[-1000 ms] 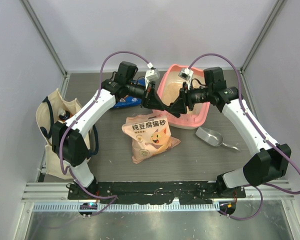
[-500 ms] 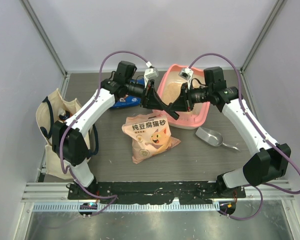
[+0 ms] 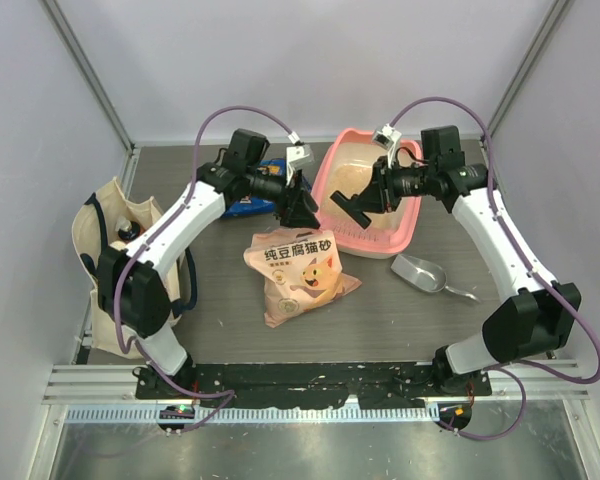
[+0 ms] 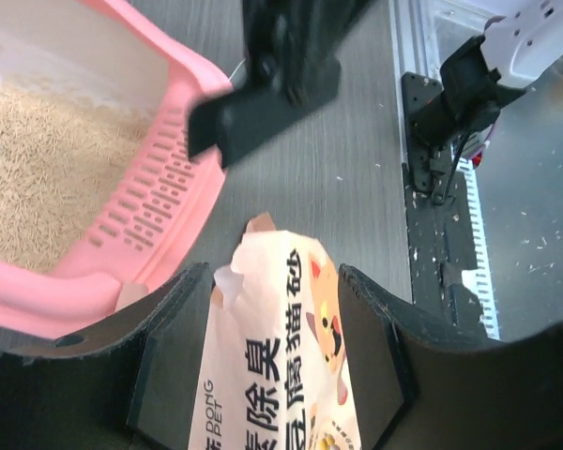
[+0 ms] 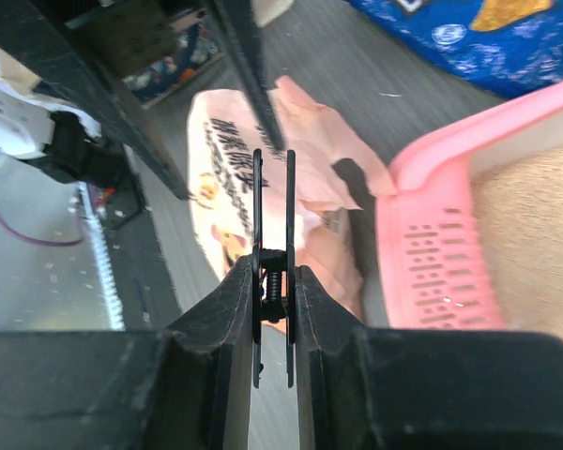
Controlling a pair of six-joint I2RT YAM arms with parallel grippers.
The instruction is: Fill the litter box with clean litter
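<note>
The pink litter box (image 3: 323,185) stands at the back, holding pale clean litter (image 3: 355,176). In front of it lies the beige cat-printed litter bag (image 3: 298,270). My right gripper (image 3: 368,198) hovers over the box's slotted near end, shut on a black spring clip (image 3: 344,206). The right wrist view shows the clip's two thin plates (image 5: 289,216) pinched in that gripper (image 5: 274,274). My left gripper (image 3: 301,211) hangs open just above the bag's torn top. In its wrist view, the bag (image 4: 281,366) lies below the open left gripper (image 4: 270,286), with the clip (image 4: 263,103) and box (image 4: 169,178) beyond.
A metal scoop (image 3: 420,272) lies right of the bag. A blue chip bag (image 3: 245,207) sits behind the left arm, also seen in the right wrist view (image 5: 469,28). A cream tote bag (image 3: 105,240) stands at the table's left edge.
Both grippers met at the black clip a second ago. The left gripper has opened, let go and dipped slightly. The right arm has drawn back over the box with the clip.
</note>
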